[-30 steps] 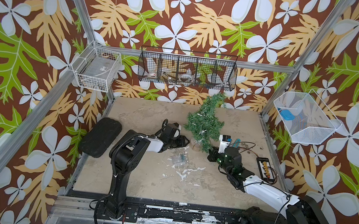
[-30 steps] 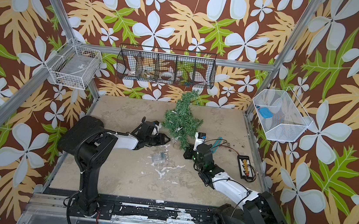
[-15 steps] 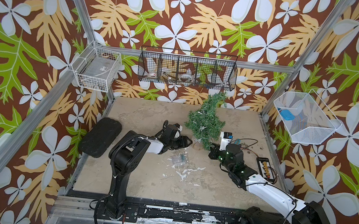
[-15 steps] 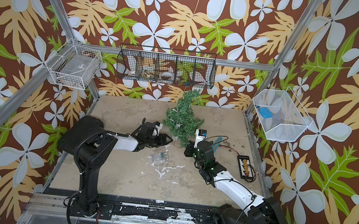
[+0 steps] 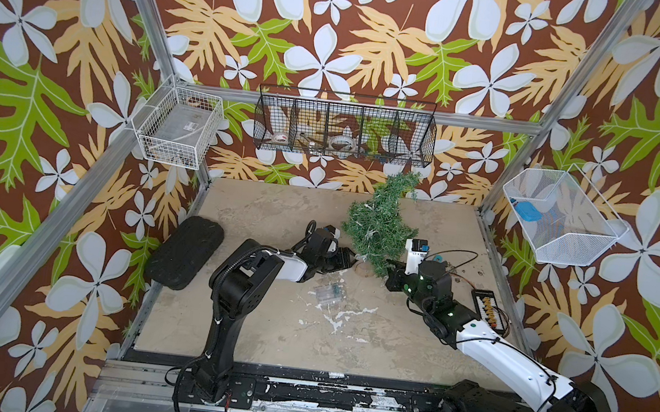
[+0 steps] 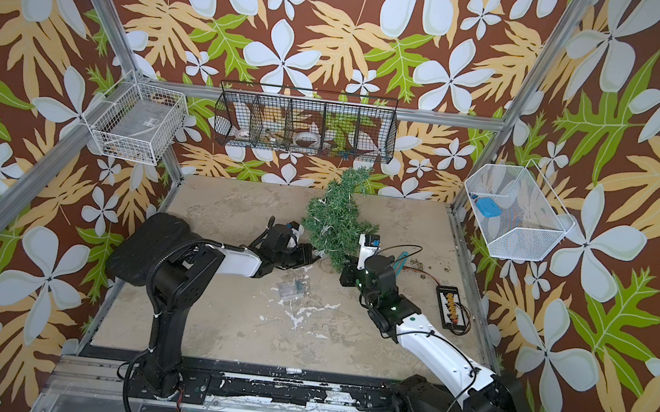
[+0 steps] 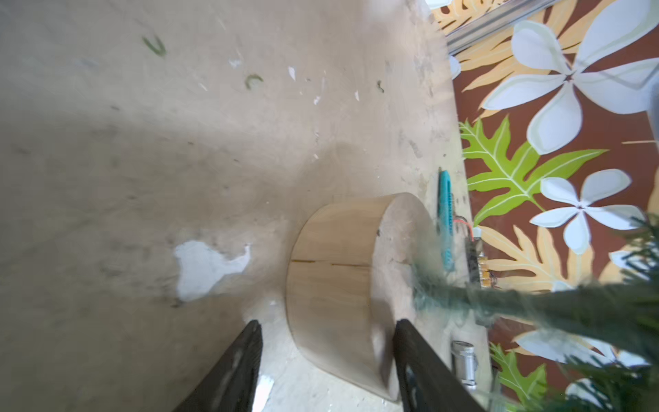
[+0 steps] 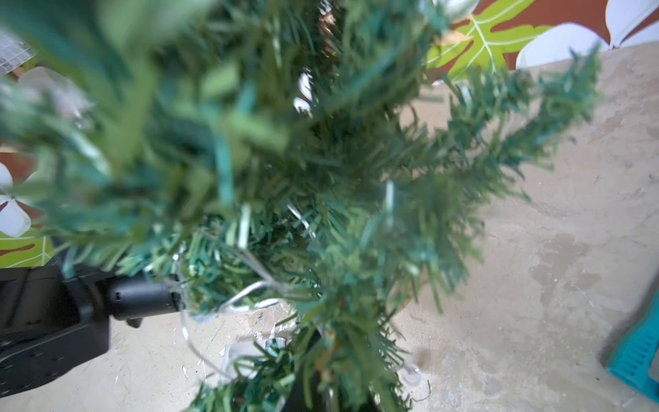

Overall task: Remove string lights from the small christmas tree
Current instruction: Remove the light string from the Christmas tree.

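Straddling tree base: L pincer, wide; R pincer closed in branches.

Black-jointed left arm is wearing one white forearm shell, a ribbed black cable looping past its shoulder block. Its left gripper is showing two flat black fingers. Black-jointed right arm — longer white shell, green lamps glowing, thin black cables trailing.
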Motion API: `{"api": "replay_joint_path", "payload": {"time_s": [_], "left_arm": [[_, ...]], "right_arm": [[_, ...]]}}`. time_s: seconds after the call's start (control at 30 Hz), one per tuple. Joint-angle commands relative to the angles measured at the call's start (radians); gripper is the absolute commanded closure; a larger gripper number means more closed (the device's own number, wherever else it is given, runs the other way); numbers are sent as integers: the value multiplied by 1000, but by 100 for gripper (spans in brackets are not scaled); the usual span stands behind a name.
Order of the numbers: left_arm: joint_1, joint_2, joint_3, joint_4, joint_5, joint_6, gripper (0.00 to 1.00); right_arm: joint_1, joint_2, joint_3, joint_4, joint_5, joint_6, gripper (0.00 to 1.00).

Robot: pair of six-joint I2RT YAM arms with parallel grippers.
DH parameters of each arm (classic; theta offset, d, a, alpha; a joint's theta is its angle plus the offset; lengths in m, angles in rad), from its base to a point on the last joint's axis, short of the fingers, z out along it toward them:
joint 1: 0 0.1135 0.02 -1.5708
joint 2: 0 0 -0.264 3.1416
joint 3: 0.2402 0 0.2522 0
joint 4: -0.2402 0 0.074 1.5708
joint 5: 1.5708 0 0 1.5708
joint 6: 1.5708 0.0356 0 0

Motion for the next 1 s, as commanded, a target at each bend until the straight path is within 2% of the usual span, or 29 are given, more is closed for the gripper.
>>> {"api": "replay_joint_path", "payload": {"time_s": [0.0,0.17,0.4,0.47,0.57,0.63,0.97], "left_arm": [[-2,22,-3,-67,-76,26,42],[-2,30,-2,-95,-115,34,44],[-19,24,1,-107,-140,35,46],[-23,28,5,-107,-141,32,46],[-25,28,5,-110,-143,30,46],[-25,24,5,-114,-147,31,46],[-25,24,-1,-115,-154,25,47]], "right_arm": [[1,-21,25,-81,25,-50,88],[1,-45,34,-136,47,-80,79],[1,-88,41,-182,1,-125,55],[-15,-95,39,-177,-52,-135,45],[-94,-104,22,-146,-216,-110,34],[-148,-117,2,-103,-311,-82,32],[-162,-91,6,-68,-413,-100,40]]}}
